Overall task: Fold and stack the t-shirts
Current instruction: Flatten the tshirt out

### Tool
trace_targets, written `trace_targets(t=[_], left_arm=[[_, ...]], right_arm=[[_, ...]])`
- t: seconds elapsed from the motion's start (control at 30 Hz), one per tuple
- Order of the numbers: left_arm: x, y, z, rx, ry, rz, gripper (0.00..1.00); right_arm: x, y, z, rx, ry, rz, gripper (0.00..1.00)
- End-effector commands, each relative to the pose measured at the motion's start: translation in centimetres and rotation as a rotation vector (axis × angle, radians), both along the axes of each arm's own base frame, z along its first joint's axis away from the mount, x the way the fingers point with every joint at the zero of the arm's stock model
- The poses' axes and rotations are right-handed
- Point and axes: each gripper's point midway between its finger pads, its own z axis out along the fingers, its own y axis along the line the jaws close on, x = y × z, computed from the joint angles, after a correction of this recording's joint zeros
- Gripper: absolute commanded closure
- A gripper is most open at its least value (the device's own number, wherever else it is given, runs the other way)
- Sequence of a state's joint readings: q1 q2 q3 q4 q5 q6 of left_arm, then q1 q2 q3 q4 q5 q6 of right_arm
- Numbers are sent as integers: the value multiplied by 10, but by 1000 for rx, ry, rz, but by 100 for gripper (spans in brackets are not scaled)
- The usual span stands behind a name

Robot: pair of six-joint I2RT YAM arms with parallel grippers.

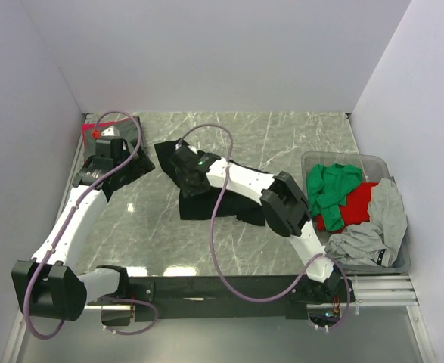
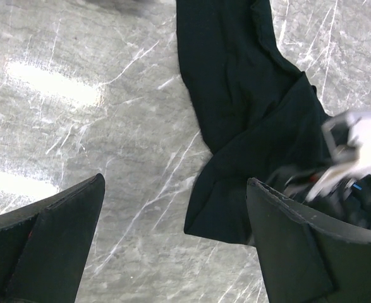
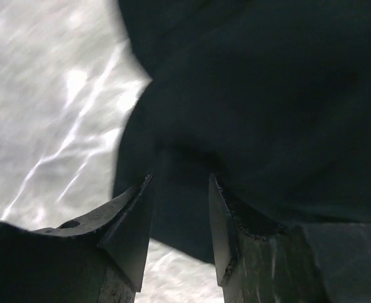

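Note:
A large black t-shirt [image 1: 200,198] lies crumpled on the marble table [image 1: 282,136], mid-table. It also shows in the left wrist view [image 2: 242,107] and fills the right wrist view [image 3: 261,95]. My right gripper [image 1: 182,163] is over its far left part. Its jaws [image 3: 180,180] stand a little apart with a fold of black cloth between them. My left gripper [image 1: 110,160] is at the far left, open wide and empty [image 2: 176,182], with the shirt's edge near its right finger [image 2: 299,246]. Green [image 1: 331,185], red [image 1: 354,206] and grey [image 1: 377,227] t-shirts lie in the bin.
A clear grey plastic bin [image 1: 311,160] stands at the right edge of the table. A bit of red cloth [image 1: 91,129] and some dark cloth [image 1: 131,160] lie at the far left by my left wrist. White walls close the table on three sides.

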State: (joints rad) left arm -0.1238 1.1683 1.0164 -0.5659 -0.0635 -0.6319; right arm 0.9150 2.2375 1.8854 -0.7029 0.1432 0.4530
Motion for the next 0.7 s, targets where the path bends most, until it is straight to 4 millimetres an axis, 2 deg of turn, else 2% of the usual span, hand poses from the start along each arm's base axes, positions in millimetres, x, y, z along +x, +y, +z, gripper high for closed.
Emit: trace_targets(t=[0.0, 0.23, 0.47, 0.57, 0.6, 0.67], left_arm=[[-2, -3, 9, -13, -31, -13, 1], [1, -4, 13, -18, -35, -18, 1], [0, -5, 10, -24, -28, -16, 0], [0, -6, 9, -27, -29, -15, 1], [1, -6, 9, -29, -31, -18, 1], [3, -6, 10, -28, -34, -17, 0]], right_arm=[[27, -5, 7, 21, -28, -92, 54], [21, 6, -14, 24, 45, -48, 54], [17, 16, -10, 74, 62, -11, 56], [11, 20, -13, 96, 91, 13, 68], [6, 22, -16, 108, 114, 28, 81], [3, 20, -20, 98, 131, 33, 96]])
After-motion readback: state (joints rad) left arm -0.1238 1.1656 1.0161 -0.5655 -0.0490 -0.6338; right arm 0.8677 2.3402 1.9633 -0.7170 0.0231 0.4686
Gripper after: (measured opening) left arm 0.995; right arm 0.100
